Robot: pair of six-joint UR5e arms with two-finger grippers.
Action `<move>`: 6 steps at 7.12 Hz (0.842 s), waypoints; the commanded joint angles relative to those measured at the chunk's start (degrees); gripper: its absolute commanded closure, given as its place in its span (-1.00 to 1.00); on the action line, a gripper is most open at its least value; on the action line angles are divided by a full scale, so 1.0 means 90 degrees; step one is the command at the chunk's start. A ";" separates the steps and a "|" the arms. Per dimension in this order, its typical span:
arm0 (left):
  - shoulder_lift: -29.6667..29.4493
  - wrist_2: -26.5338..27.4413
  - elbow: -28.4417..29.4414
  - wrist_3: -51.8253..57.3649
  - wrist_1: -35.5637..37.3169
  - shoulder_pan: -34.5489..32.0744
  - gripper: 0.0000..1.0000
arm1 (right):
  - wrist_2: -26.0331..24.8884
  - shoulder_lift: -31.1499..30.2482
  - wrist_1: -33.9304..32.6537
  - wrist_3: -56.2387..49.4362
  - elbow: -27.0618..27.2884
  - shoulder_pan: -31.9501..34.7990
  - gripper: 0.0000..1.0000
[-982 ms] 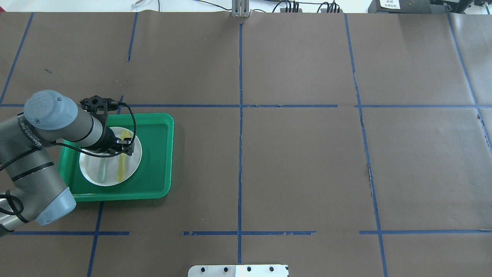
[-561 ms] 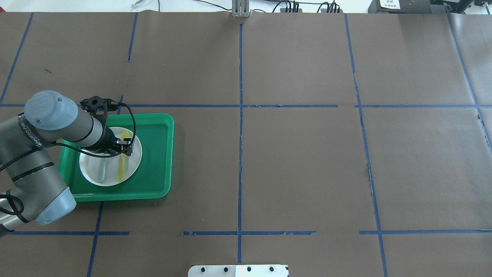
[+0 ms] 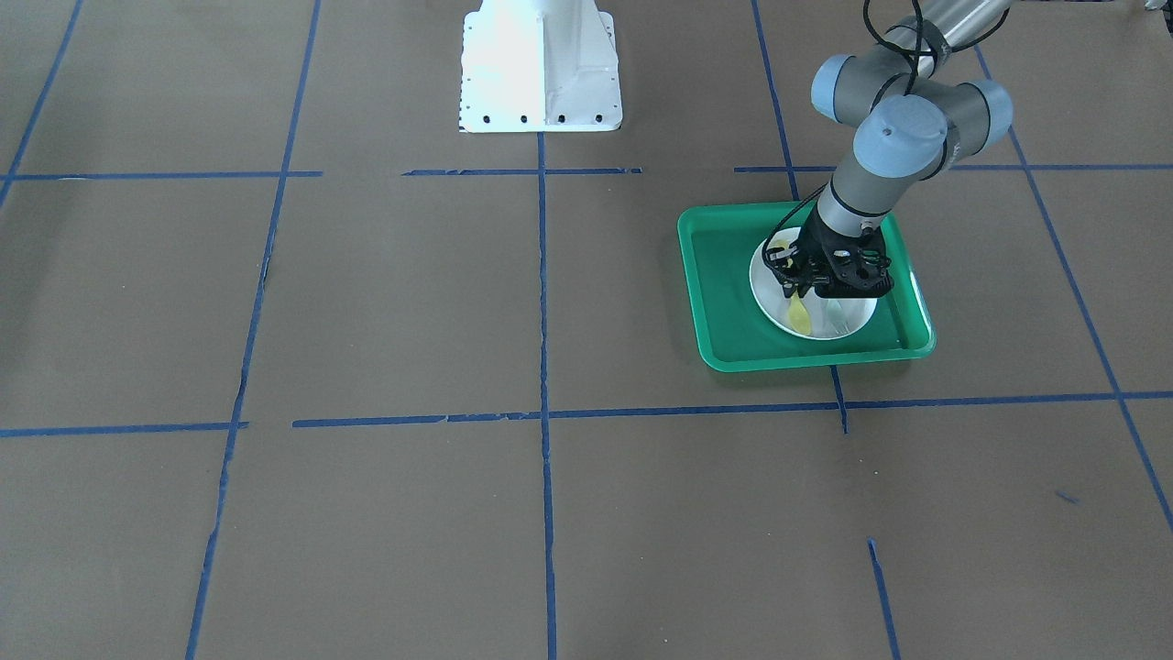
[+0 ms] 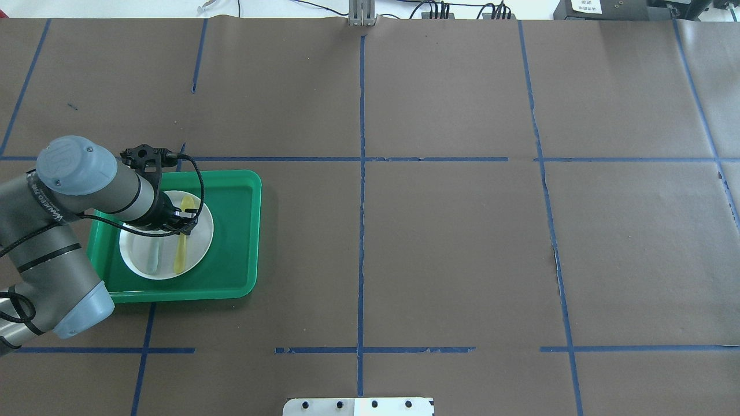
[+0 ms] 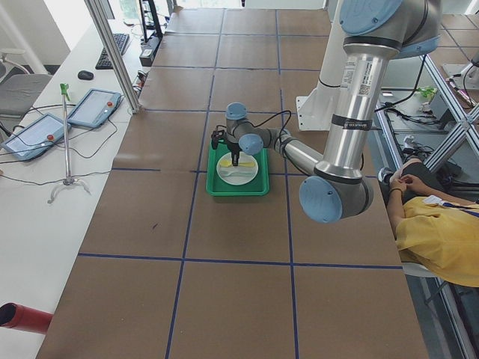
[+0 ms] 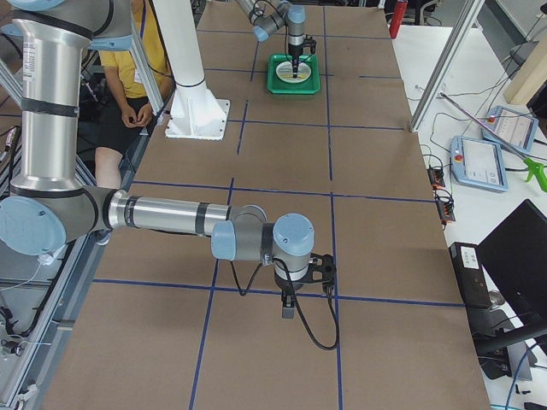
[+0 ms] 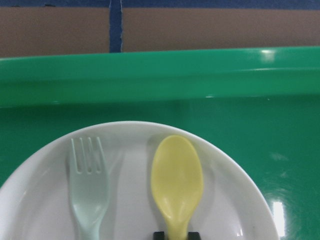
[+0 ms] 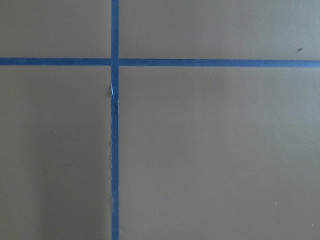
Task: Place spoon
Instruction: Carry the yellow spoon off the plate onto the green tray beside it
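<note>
The yellow spoon point(image 4: 180, 254) lies on a white plate point(image 4: 199, 242) in a green tray point(image 4: 237, 231), next to a pale fork point(image 4: 152, 257). My left gripper point(image 4: 184, 222) stands over the plate and is shut on the spoon's neck, just behind its bowl. In the left wrist view the spoon's bowl point(image 7: 177, 182) points at the tray's far wall point(image 7: 150, 75), with the dark fingertips point(image 7: 159, 235) tight at both sides of the neck. The fork point(image 7: 89, 190) lies parallel on its left. My right gripper point(image 6: 289, 313) hangs over bare table far off; I cannot tell its state.
The tray point(image 3: 724, 275) sits on brown paper with blue tape lines. The robot's white base point(image 3: 539, 69) stands at the table's middle edge. The right wrist view shows only paper and a tape cross point(image 8: 115, 62). A person sits beside the table point(image 5: 438, 232).
The spoon's handle end has swung slightly to the left on the plate, with the left gripper now tight on its neck. The arm has barely moved.
</note>
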 commanded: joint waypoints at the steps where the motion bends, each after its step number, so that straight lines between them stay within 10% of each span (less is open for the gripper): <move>1: 0.0049 0.0004 -0.0110 0.0006 0.0058 -0.0028 1.00 | 0.0000 0.0000 0.0000 0.0000 0.0000 0.0000 -1.00; 6: -0.0768 0.0023 -0.0327 -0.0850 0.0868 0.0000 1.00 | 0.0000 0.0000 0.0000 0.0000 0.0000 0.0000 -1.00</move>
